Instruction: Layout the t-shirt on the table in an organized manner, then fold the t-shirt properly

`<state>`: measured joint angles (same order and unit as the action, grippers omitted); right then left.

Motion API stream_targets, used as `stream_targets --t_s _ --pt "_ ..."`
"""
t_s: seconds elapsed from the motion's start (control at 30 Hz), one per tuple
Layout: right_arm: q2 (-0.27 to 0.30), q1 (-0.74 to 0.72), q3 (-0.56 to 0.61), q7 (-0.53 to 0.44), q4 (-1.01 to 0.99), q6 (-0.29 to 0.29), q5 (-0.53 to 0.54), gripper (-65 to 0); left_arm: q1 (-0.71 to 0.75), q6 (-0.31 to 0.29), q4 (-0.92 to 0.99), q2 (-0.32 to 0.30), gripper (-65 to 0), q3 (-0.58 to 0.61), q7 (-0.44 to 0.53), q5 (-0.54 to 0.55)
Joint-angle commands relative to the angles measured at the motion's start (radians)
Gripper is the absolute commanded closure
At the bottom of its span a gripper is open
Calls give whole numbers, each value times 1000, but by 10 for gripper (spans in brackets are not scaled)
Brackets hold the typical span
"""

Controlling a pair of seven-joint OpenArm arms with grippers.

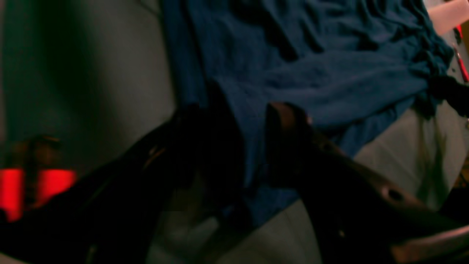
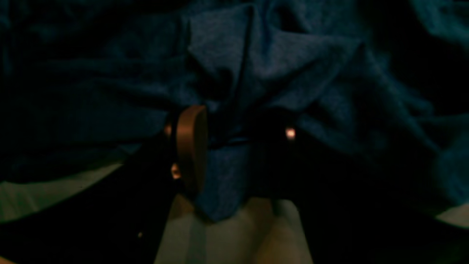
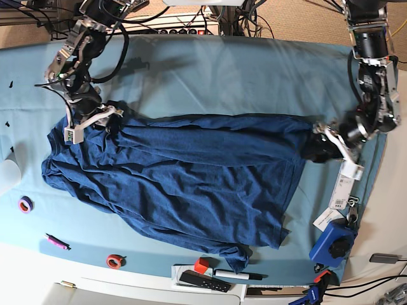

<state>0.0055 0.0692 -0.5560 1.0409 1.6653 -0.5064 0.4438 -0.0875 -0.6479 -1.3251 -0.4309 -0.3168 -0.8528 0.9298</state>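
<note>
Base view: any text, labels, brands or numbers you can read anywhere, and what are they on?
Nothing can be read.
White tags hanging near the left claw: print too small to read.
White block with green marks by the right claw: no characters legible.
Dark remote-like item at the table edge: markings blurred.
The t-shirt: no print visible.

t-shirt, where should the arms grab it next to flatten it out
Probably the t-shirt's bunched lower corner near the table's front edge, pinched from above and drawn outward: the fabric curls under there, while the upper edge already lies stretched between both open grippers.
</note>
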Motion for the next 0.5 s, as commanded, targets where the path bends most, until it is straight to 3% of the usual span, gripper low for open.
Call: stream_targets --t_s 0.0,0.17,0.47 --pt "13 -8 -2 -3 17 -4 5 -262 -18 -7 -19 -29 -299 -14 22 34" --pt "23 -8 -2 22 17 -22 40 -362 -18 -7 -19 -65 -299 -16 21 43" --pt "23 8 -47 74 17 -22 180 -363 -28 -7 -19 -154 -299 -37 23 78"
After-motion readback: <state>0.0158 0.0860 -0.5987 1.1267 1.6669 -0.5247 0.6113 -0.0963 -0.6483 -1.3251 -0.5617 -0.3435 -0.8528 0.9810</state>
